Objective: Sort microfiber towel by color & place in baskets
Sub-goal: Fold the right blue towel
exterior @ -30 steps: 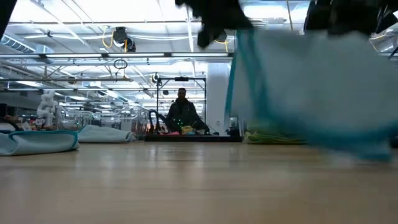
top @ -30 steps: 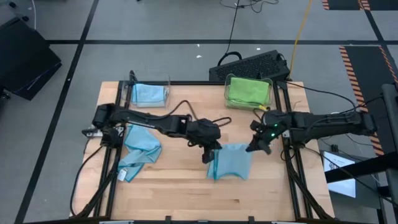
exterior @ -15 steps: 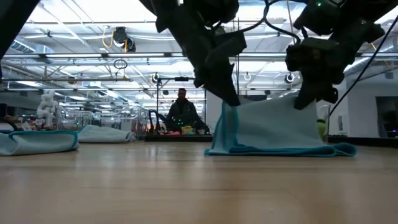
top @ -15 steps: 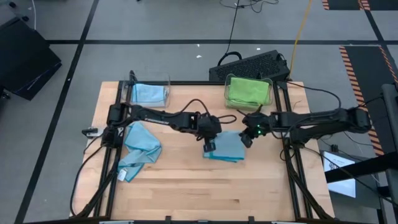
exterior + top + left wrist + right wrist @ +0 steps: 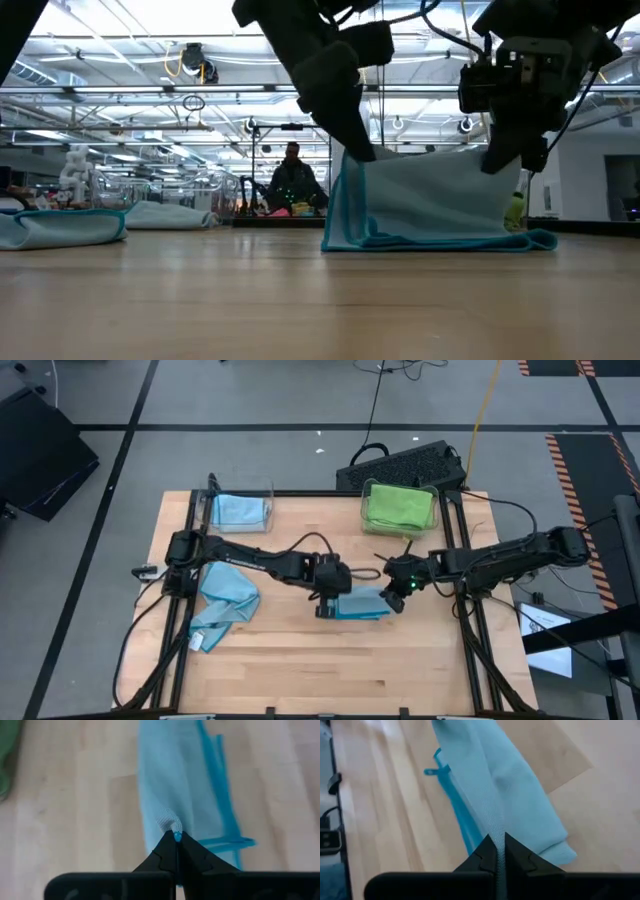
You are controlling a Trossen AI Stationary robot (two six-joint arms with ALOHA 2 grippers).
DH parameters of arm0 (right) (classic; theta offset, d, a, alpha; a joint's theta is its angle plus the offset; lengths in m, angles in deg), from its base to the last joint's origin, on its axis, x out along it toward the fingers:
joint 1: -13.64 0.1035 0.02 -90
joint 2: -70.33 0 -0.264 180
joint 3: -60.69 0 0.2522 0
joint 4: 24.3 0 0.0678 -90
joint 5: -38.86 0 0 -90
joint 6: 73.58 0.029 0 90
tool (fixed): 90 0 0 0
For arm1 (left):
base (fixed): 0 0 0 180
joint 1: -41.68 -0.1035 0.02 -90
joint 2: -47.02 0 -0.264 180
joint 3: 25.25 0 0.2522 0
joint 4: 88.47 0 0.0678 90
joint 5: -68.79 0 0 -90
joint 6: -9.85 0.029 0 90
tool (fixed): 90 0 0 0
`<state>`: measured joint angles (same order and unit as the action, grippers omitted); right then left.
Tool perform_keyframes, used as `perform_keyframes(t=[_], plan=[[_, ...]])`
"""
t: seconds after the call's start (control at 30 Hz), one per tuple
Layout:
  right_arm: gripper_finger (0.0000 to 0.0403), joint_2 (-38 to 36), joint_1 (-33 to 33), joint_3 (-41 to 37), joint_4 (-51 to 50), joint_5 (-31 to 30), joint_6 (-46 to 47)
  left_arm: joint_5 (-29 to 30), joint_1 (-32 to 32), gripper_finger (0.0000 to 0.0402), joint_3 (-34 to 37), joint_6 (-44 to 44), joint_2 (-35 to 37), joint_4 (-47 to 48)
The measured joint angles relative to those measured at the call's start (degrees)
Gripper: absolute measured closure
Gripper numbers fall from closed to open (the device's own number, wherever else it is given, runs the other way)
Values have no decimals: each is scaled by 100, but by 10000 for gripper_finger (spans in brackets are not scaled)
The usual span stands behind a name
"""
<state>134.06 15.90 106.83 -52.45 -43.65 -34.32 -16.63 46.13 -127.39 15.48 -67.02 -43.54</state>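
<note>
A light blue towel with darker blue edging stands between my two grippers at the table's middle right. Its upper edge is held up and its lower part lies in folds on the wood. My left gripper is shut on its left upper corner and my right gripper on its right upper corner. At the far edge one clear basket holds a blue towel and another basket holds a green towel. A second blue towel lies crumpled at the left. My left gripper pinches the towel's upper left corner between its two fingertips, slanting down from the table's left. The cloth hangs below the fingers, with its lower part on the table. My right gripper pinches the towel's upper edge at the right corner between its two fingertips, slanting down from the table's right. The cloth runs slack from there to the wood.
A black keyboard-like object lies beyond the far edge behind the green towel's basket. Bare wood stretches along the near half of the table. A person stands far off in the room.
Both grippers have gone down with the blue towel, and my right gripper has also moved toward the table's left. The towel hung clear of the table a second ago. Now its lower part lies folded on the wood, with the upper edge still held up.
</note>
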Motion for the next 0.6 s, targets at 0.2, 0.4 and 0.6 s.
perform_keyframes(t=[0.2,0.4,0.6], plan=[[397,28,236,-9,46,15,-110,300,516,390,0,8,0,-39],[394,225,465,-295,763,4,-1,647,619,397,1,-269,0,66],[383,362,539,-422,998,12,21,588,625,377,269,-506,-3,-180]])
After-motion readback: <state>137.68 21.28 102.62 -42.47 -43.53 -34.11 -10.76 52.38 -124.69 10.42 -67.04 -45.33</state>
